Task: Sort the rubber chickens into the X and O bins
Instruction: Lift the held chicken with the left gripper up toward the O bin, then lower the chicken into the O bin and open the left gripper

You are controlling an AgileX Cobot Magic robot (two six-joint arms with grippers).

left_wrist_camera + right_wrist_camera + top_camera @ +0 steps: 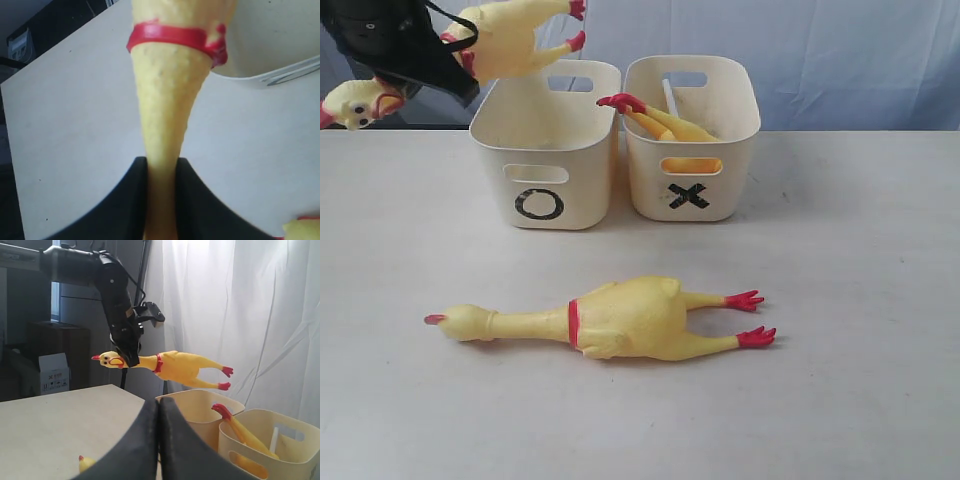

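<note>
One left claw (pixel 161 167) high beside O bin (pixel 582 172), around neck of chicken (pixel 510 35).

O bin (pixel 545 150) mouth is open from above; held chicken (pixel 510 40) hangs high, up and left of it. X bin (pixel 692 140) is part blocked: binned chicken (pixel 665 122) pokes above the rim. Loose chicken (pixel 620 318) lies across the table (pixel 860 350) before both bins; right side is open.

Pale worktop (pixel 840 400); white curtain (pixel 240 300) hanging behind it; small printed cardboard box (pixel 54 374) against a dark cabinet (pixel 75 347).
</note>
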